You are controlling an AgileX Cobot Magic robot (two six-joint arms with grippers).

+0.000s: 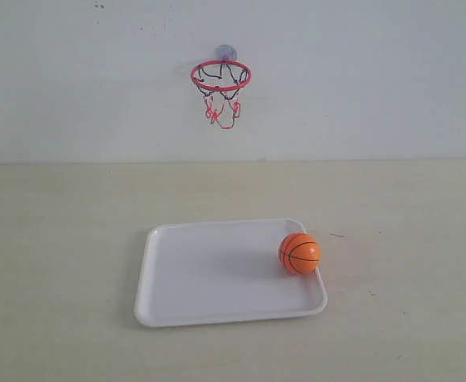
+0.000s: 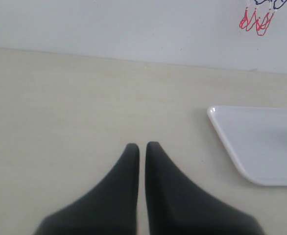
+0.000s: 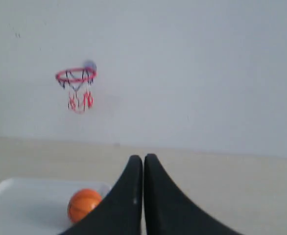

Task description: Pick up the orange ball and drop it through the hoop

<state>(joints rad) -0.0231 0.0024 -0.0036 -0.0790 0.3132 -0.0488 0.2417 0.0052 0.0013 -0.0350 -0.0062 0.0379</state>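
Observation:
The orange ball (image 1: 300,254) rests at the right edge of the white tray (image 1: 193,278); the right wrist view also shows the orange ball (image 3: 83,205). The hoop (image 1: 220,76), red ring with red and black net, hangs on the wall above the table; the hoop (image 3: 76,75) shows whole in the right wrist view, and only its net's tips (image 2: 256,19) in the left. My left gripper (image 2: 142,145) is shut over bare table beside the tray. My right gripper (image 3: 143,157) is shut, empty, apart from the ball. Neither gripper appears in the exterior view.
The pale table (image 1: 58,239) runs back to a white wall (image 1: 376,79). The tray's corner (image 2: 251,142) lies well to the right of the left gripper.

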